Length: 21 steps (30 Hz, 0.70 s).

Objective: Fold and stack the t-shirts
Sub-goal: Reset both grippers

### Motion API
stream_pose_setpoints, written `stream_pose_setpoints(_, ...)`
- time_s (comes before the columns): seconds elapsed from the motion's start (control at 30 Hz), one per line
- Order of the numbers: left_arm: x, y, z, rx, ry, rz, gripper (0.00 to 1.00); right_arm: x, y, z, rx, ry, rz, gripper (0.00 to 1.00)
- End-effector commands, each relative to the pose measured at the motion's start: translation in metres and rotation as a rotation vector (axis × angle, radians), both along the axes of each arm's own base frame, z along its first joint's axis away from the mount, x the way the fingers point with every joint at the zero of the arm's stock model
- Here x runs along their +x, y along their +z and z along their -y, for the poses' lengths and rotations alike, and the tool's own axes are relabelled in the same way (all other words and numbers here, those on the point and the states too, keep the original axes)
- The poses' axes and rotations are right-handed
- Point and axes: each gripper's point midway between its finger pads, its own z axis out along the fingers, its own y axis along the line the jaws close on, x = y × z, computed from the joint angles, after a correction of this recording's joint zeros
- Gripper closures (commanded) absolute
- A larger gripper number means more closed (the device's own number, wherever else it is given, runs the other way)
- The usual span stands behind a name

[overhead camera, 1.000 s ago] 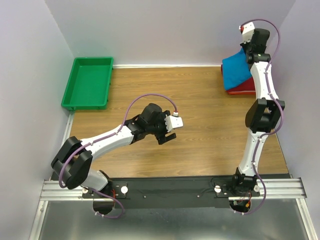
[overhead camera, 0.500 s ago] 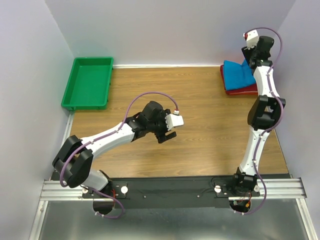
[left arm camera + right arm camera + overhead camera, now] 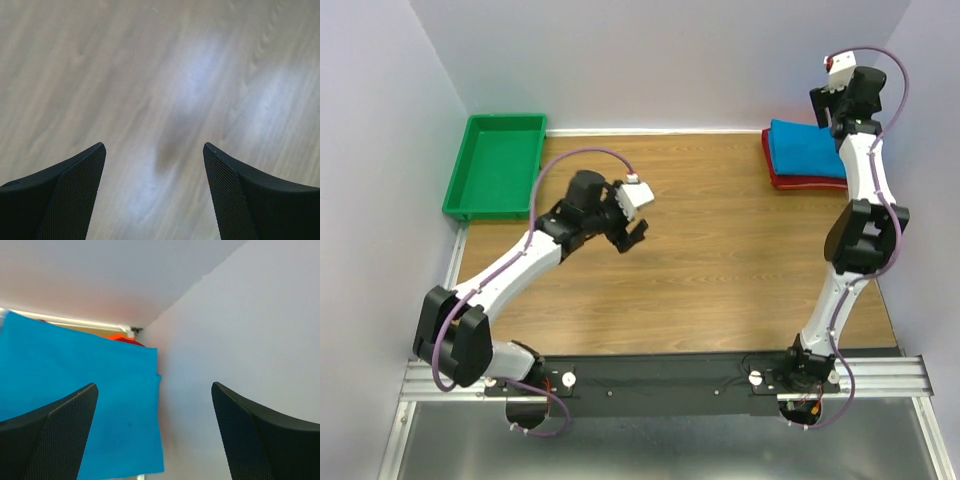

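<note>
Two folded t-shirts are stacked at the table's far right corner. The bright blue one [image 3: 806, 148] lies flat on the dark red one [image 3: 792, 182], of which only the front and left edges show. My right gripper [image 3: 832, 108] hangs open above the stack's right end, near the side wall. In the right wrist view the blue shirt [image 3: 75, 370] lies below and left of the open right gripper [image 3: 152, 386], with a red sliver [image 3: 125, 338] behind it. My left gripper [image 3: 631, 236] is open over bare table left of centre, and the left wrist view shows this gripper [image 3: 154, 146] holding nothing.
A green plastic tray [image 3: 470, 180] sits at the far left corner against the walls. Pale walls close in the back and both sides. The arm bases and a metal rail [image 3: 660, 375] run along the near edge.
My right gripper opened and let go of the blue shirt, which settled flat on the red one, then moved slightly right. My left arm swung left and away from me.
</note>
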Motion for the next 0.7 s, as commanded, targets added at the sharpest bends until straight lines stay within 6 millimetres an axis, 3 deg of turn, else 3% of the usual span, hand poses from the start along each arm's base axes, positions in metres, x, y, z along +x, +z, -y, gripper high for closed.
stream_pose_setpoints(0.0,0.021,0.055,-0.013,-0.135,0.047,0.012,0.14,-0.034,0.066,-0.051,0.097,0.087,0.09,0.0)
stream_pose_setpoints(0.13,0.049,0.083,-0.046,-0.192,0.085,-0.006,0.14,-0.072,0.063,-0.085,0.288,0.116,0.012,0.0)
stream_pose_setpoints(0.17,0.062,0.095,-0.066,-0.203,0.137,0.0,0.14,-0.078,0.061,-0.095,0.329,0.144,-0.005,0.0)
stream_pose_setpoints(0.27,0.081,0.1,-0.095,-0.223,0.214,-0.024,0.14,-0.11,0.05,-0.115,0.466,0.149,-0.066,0.0)
stream_pose_setpoints(0.3,0.09,0.105,-0.112,-0.23,0.261,-0.012,0.14,-0.118,0.045,-0.128,0.51,0.189,-0.091,0.0)
stream_pose_setpoints(0.33,0.094,0.105,-0.122,-0.231,0.288,-0.011,0.14,-0.136,0.032,-0.137,0.573,0.184,-0.13,0.0)
stream_pose_setpoints(0.4,0.101,0.099,-0.141,-0.221,0.351,-0.017,0.14,-0.154,0.017,-0.153,0.65,0.218,-0.178,0.0)
stream_pose_setpoints(0.43,0.105,0.092,-0.153,-0.213,0.386,-0.028,0.14,-0.17,-0.015,-0.161,0.705,0.2,-0.254,0.0)
stream_pose_setpoints(0.47,0.105,0.086,-0.166,-0.208,0.416,-0.042,0.14,-0.182,-0.016,-0.166,0.721,0.21,-0.258,0.0)
stream_pose_setpoints(0.53,0.103,0.067,-0.185,-0.189,0.453,-0.064,0.14,-0.203,-0.038,-0.175,0.755,0.223,-0.316,0.0)
stream_pose_setpoints(0.57,0.102,0.062,-0.191,-0.177,0.467,-0.06,0.14,-0.219,-0.066,-0.178,0.774,0.204,-0.379,0.0)
stream_pose_setpoints(0.63,0.095,0.044,-0.198,-0.138,0.487,-0.063,0.14,-0.235,-0.075,-0.18,0.774,0.199,-0.397,0.0)
stream_pose_setpoints(0.67,0.094,0.037,-0.201,-0.121,0.498,-0.06,0.14,-0.248,-0.093,-0.182,0.783,0.187,-0.439,0.0)
